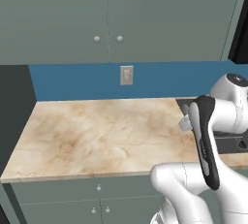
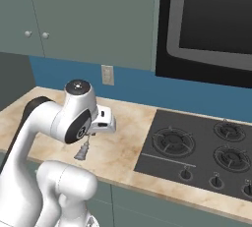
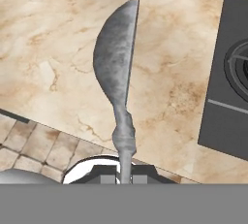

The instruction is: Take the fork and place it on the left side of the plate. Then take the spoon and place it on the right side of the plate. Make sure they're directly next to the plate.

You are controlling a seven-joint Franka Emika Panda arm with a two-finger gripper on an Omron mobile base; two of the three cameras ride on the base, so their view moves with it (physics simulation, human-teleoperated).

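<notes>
My gripper [image 3: 124, 173] is shut on the thin handle of the spoon [image 3: 115, 58], a grey metal utensil. Its rounded head points away from the hand and is seen nearly side-on, with no tines showing. In the right base view the spoon [image 2: 81, 153] hangs below the gripper [image 2: 89, 136], above the marble counter [image 2: 125, 142] near its front edge. It hangs just left of the cooktop [image 2: 197, 147]. The plate and the fork are out of view.
The beige marble counter [image 1: 97, 136] runs left to a dark gap. The black gas cooktop [image 3: 232, 72] lies at its right end. Above it hangs a dark appliance [image 2: 211, 14]. Grey wall cabinets [image 1: 106, 14] and an outlet [image 1: 126, 75] are behind. Tiled floor [image 3: 29, 145] shows past the counter edge.
</notes>
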